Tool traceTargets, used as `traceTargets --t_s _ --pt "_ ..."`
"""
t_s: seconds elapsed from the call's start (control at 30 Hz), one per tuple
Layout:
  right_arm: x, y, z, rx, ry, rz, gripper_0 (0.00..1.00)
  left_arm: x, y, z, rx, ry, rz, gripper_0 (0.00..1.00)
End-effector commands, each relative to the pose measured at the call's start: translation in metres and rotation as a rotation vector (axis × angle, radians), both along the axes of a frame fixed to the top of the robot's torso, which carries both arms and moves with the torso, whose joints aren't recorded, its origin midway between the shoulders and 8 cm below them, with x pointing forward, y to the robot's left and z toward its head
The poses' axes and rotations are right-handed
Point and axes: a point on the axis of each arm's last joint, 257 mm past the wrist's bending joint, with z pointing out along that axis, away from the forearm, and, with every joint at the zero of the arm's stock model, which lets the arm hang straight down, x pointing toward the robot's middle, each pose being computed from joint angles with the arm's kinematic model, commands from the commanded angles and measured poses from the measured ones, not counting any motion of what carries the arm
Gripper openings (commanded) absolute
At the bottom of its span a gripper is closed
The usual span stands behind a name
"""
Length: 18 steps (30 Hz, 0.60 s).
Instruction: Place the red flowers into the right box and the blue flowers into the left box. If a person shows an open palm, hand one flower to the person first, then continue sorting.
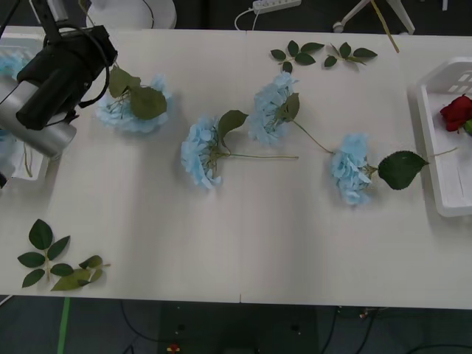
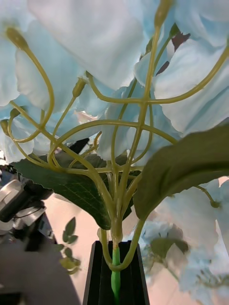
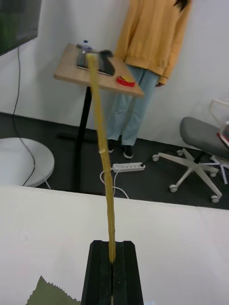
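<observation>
Clearly both grippers pinch blue hydrangea stems: the left gripper (image 3: 112, 259) clamps a long yellow stem (image 3: 102, 143) near the left box (image 1: 15, 55), the right gripper (image 2: 116, 271) a green-based stem under a hydrangea cluster (image 2: 95, 43). Carry each low over that basket before releasing.

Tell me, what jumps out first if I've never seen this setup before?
Pale blue flowers lie scattered across the white table, and one red flower sits in the right box at the table's right edge. At the left, the left gripper is shut on a thin yellowish stem near the left box. The right gripper pinches the green stem of another blue cluster.
</observation>
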Motion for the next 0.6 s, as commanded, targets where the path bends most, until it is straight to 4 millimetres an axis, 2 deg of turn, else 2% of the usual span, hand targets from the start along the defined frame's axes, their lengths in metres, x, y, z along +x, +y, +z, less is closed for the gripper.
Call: traceTargets --t_s 0.03,0.2,0.27,0.5,0.57,0.6 --pt "-0.028 0.042 0.031 0.010 -0.263 0.098 0.00 -0.083 0.027 0.014 -0.060 -0.033 -0.062 0.00" --pt "-0.051 0.084 0.033 0.099 -0.374 0.143 0.00 -0.142 0.027 -0.005 -0.053 0.007 -0.097 0.00" --pt "-0.058 0.095 0.028 0.096 -0.415 0.155 0.00 -0.157 0.030 -0.009 -0.045 0.012 -0.095 0.00" --pt "-0.082 0.124 0.024 0.072 -0.528 0.200 0.00 -0.172 0.028 -0.021 -0.052 0.042 -0.104 0.00" --pt "-0.091 0.137 0.024 0.059 -0.572 0.213 0.00 -0.174 0.028 -0.031 -0.069 0.070 -0.102 0.00" --pt "-0.098 0.147 0.025 0.046 -0.608 0.222 0.00 -0.173 0.030 -0.043 -0.080 0.101 -0.091 0.00"
